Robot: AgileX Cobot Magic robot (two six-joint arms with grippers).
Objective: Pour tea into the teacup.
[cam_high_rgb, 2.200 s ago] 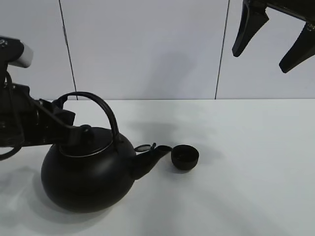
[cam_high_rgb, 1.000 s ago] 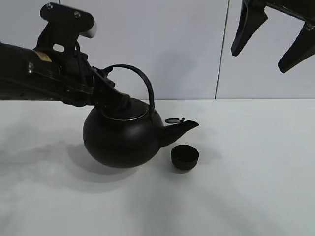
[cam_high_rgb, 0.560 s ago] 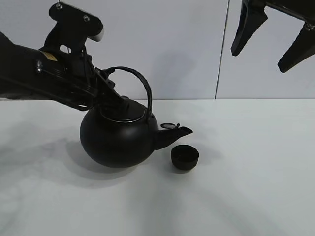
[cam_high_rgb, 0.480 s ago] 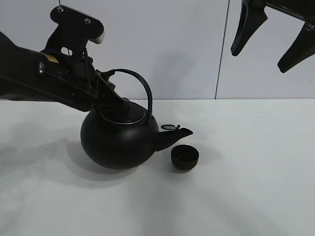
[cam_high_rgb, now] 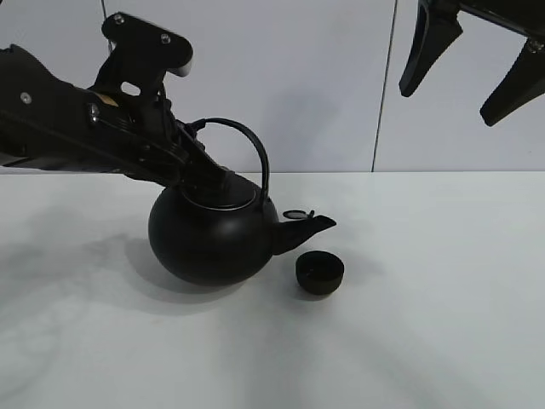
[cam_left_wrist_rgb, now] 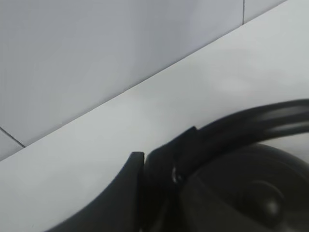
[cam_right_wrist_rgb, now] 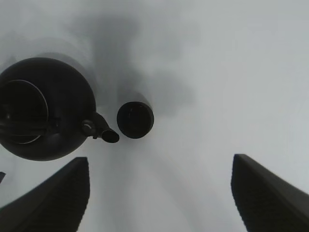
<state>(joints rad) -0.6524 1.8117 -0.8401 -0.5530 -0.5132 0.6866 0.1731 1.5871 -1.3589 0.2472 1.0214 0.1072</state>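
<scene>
Kettle [cam_high_rgb: 213, 243] carried up and rightward since two seconds back, left arm [cam_high_rgb: 60, 136] stretched across, left gripper [cam_high_rgb: 204, 175] clamped tight on its handle [cam_high_rgb: 247, 136], spout [cam_high_rgb: 302, 232] just short of the teacup [cam_high_rgb: 320, 273] on the table [cam_high_rgb: 426, 341], right gripper [cam_high_rgb: 450, 104] hanging high, jaws wide, holding nothing

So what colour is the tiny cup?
The tiny round handleless cup is plain black, clearest in the exterior high view.

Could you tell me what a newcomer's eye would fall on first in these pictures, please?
The big round black kettle, gripped at its handle by the shut left pincer, looms left of centre with its spout aimed at the tiny black teacup on the white table. The right pincer hangs open high at the upper right, far from both.
</scene>
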